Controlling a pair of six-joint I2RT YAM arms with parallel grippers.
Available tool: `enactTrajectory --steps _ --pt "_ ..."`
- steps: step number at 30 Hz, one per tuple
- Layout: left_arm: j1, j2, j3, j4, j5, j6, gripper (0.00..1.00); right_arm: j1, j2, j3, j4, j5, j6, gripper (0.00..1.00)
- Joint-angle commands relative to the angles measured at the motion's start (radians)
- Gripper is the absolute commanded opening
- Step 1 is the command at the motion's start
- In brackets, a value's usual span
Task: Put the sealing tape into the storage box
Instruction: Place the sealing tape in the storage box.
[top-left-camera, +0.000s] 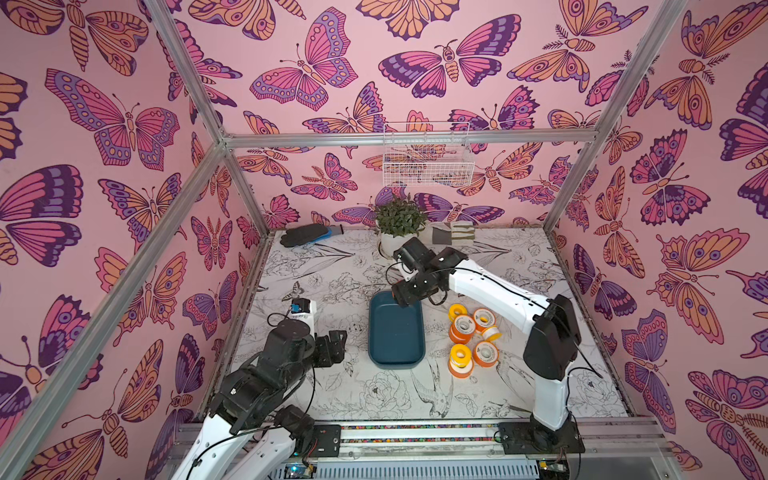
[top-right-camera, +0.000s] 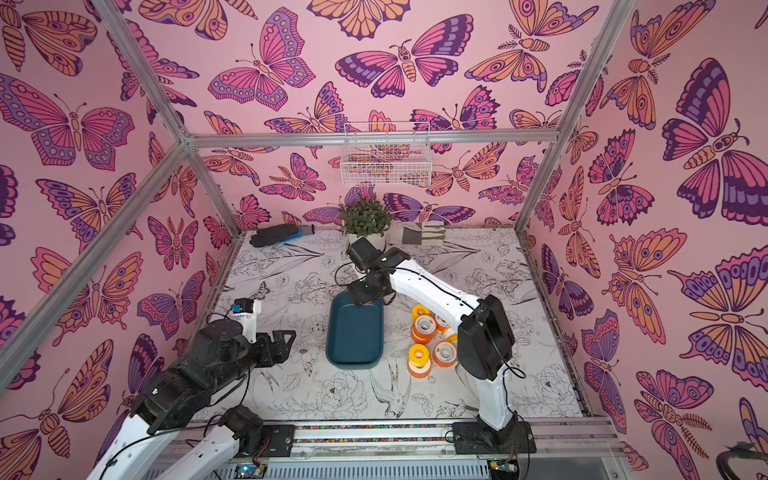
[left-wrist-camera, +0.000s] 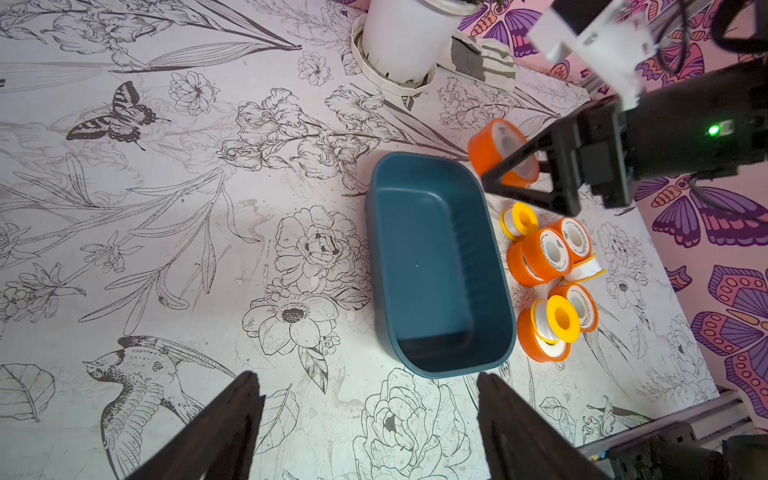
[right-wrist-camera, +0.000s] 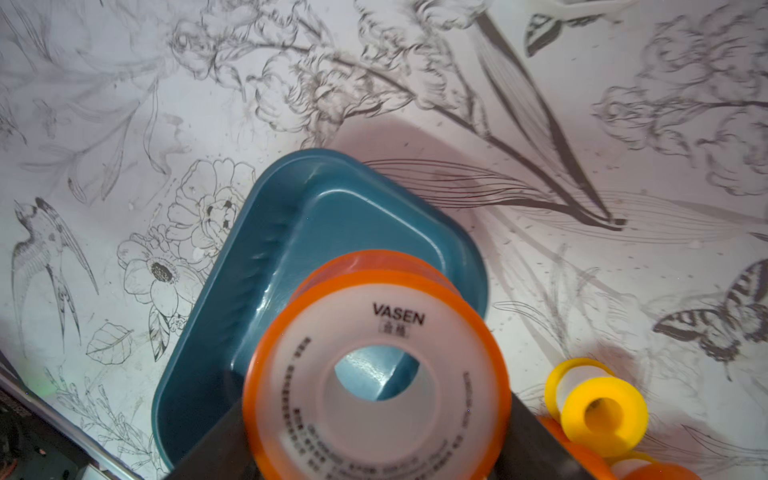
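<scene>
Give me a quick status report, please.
Right gripper holds an orange spool over far corner of storage box. Left gripper open, empty. Box empty, path clear.

Bright, even light; soft shadows; blurred wrist-view foreground.

The flower-printed table (top-left-camera: 324, 270) carries a teal box (top-left-camera: 395, 336). Spools (top-left-camera: 465, 328) cluster just beside the box, toward the right arm. Well beyond the box, at the far edge: potted plant (top-left-camera: 400, 218), gloves (top-left-camera: 305, 235), cloths (top-left-camera: 451, 237).
</scene>
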Motion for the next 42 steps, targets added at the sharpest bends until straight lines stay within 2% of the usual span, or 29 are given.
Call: enactTrajectory --steps 1,15,33,42 --pt "-0.002 -0.006 -0.002 -0.034 -0.028 -0.008 0.86 0.022 0.067 0.055 -0.088 0.082 -0.004 0.68" --pt "-0.001 0.003 -0.002 -0.034 -0.028 -0.006 0.87 0.039 0.209 0.093 -0.103 0.147 0.010 0.68" --pt "-0.001 0.014 -0.001 -0.033 -0.023 -0.005 0.88 0.062 0.364 0.231 -0.175 0.263 0.030 0.71" --pt "0.013 0.033 0.002 -0.034 -0.011 -0.002 0.89 0.067 0.386 0.245 -0.192 0.289 0.034 0.79"
